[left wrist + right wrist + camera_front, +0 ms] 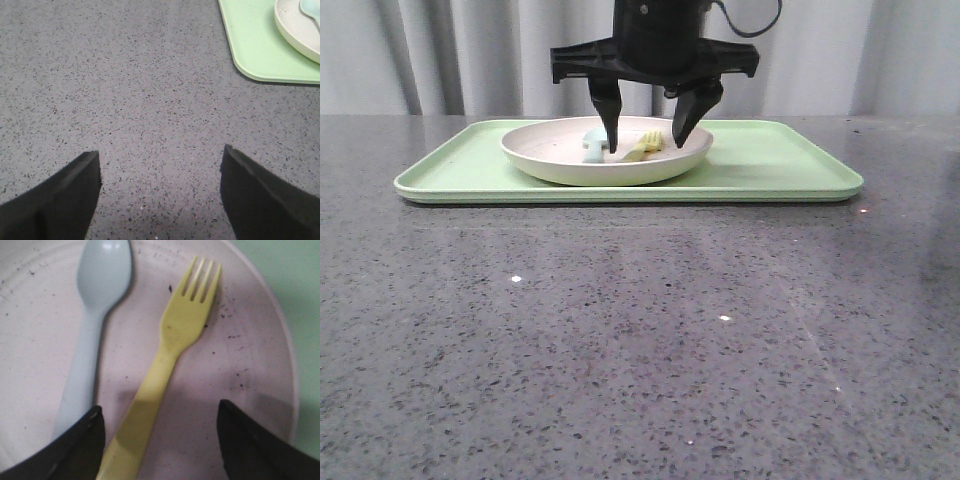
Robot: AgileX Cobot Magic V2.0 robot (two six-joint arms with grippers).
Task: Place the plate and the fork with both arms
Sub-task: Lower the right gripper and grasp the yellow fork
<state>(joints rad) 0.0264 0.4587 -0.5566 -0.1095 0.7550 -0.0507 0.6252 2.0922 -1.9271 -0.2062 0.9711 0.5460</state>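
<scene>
Right gripper (653, 125) hangs over the shallow round off-white plate (560, 160), jaws spread wide, nothing between them. Black fingertips (611, 140) reach down to about rim height, straddling the cutlery inside.

Small flat yellow plastic fork (170, 365) lies in the plate, directly under the gripper. Right wrist view: handle end runs down between the two fingers, nearer one than the other; tines point away from the wrist. Long axis tilted slightly off the gripper's centre line. Cannot tell whether fingertips touch the plate floor.

Pale blue plastic spoon (92, 325) lies just beside the fork, roughly parallel, bowl end level with the tines. Its handle passes under or very near one finger. From the front it sits left of the fork.

Plate rests on the flat rectangular light-green tray (790, 165), left of the tray's middle, at the far side of the speckled grey stone-look table (640, 340).

Left gripper (160, 195) open too, empty, over bare tabletop; a tray corner and the plate's edge are well apart from it. Not seen in the front view.

Judgement: right arm is plainly the nearer one for the fork. Fork handle already sits within the jaw gap, so closing looks feasible; risk is catching the spoon handle alongside. Plate would fall to the left arm.
</scene>
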